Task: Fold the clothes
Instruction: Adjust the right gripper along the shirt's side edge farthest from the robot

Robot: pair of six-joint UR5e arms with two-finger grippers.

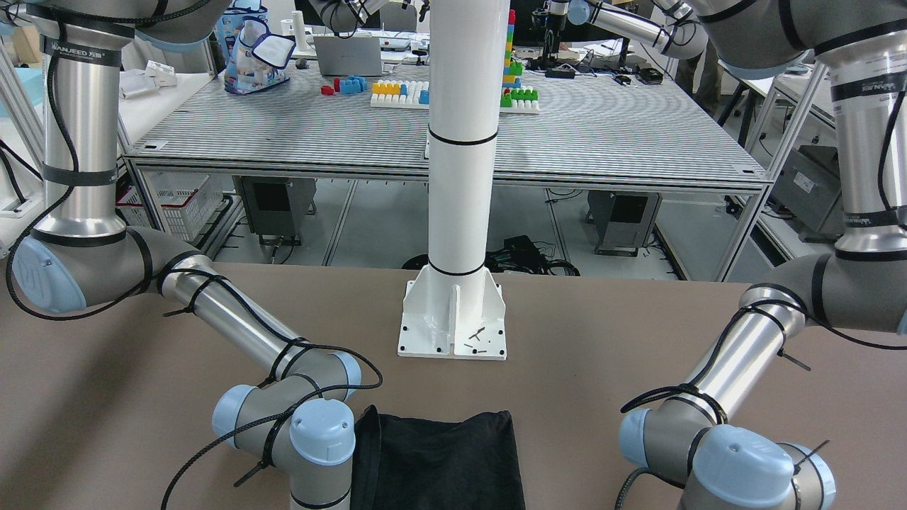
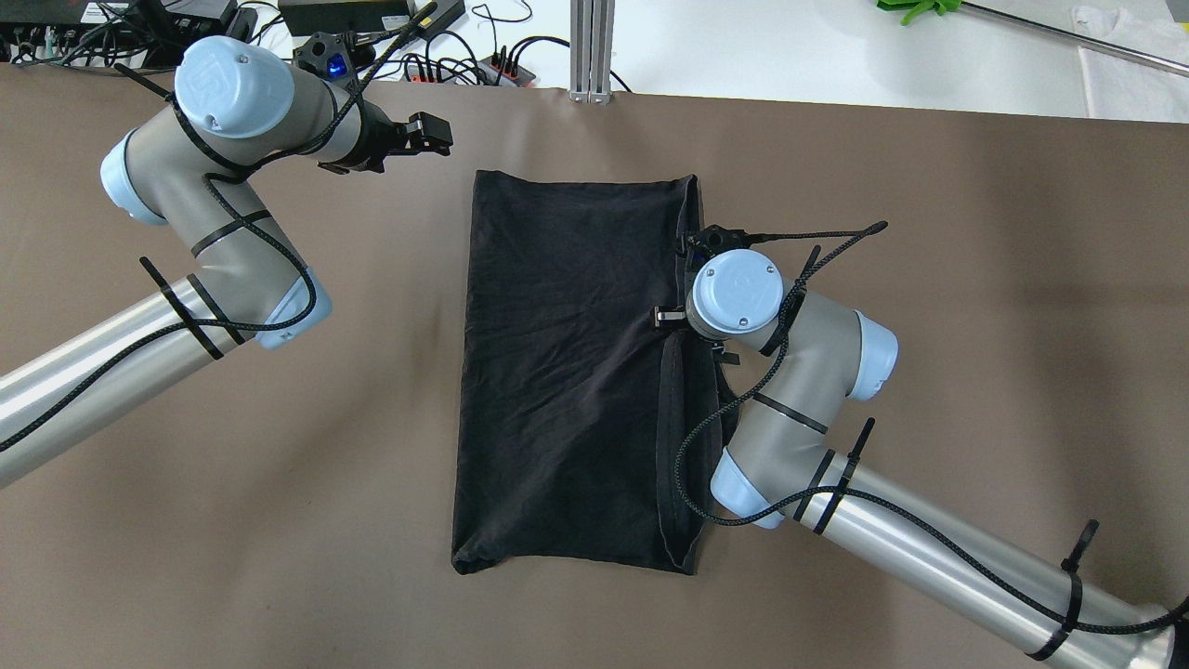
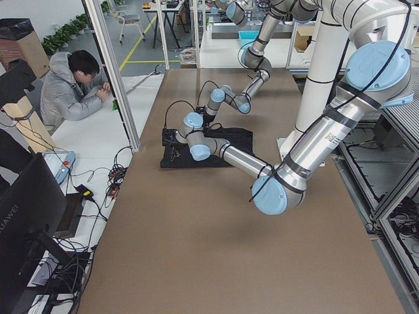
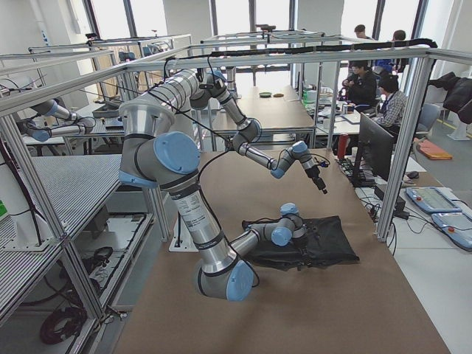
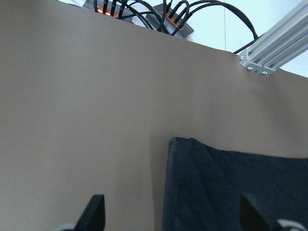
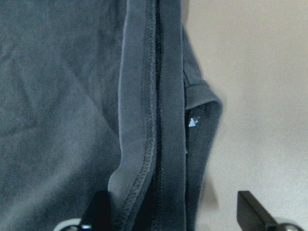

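Note:
The black garment (image 2: 567, 372) lies flat on the brown table as a folded rectangle, with its hemmed edges along its right side. My left gripper (image 2: 432, 137) is open and empty, above the bare table just left of the garment's far left corner (image 5: 231, 187). In the left wrist view its fingertips (image 5: 96, 211) stand wide apart. My right gripper (image 6: 178, 216) is open, low over the garment's right hemmed edge (image 6: 144, 120), which runs between the fingers. In the overhead view the right wrist (image 2: 738, 293) hides most of that gripper.
The white pole's base plate (image 1: 453, 322) stands on the robot's side of the garment. Power strips and cables (image 2: 446, 65) and an aluminium post (image 2: 592, 46) sit at the far table edge. A seated person (image 3: 72, 91) is beyond that edge.

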